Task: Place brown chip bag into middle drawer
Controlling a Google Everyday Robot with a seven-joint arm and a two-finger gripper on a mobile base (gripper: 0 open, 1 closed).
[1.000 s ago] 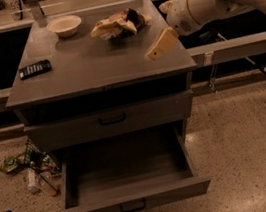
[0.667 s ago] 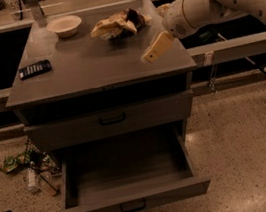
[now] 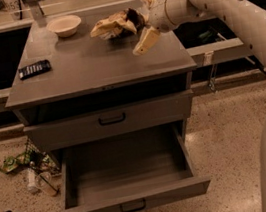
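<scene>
The brown chip bag (image 3: 111, 26), pale tan with a dark brown end, lies on the back of the grey cabinet top (image 3: 96, 66). My gripper (image 3: 141, 25) is open just right of the bag, above the top. One finger (image 3: 145, 40) points down-left and the other sits near the bag's dark end. The gripper holds nothing. The middle drawer (image 3: 134, 202), the lowest tier, is pulled out, and its flat grey floor is bare.
A white bowl (image 3: 64, 24) and a black device (image 3: 34, 68) lie on the cabinet top. The upper drawer (image 3: 111, 119) is shut. Green wrappers (image 3: 13, 162) and a bottle (image 3: 32, 178) lie on the floor at left. A cable runs below the open drawer.
My gripper has moved left and back across the cabinet top, closing in on the bag's right end. The bag and the drawers have not moved.
</scene>
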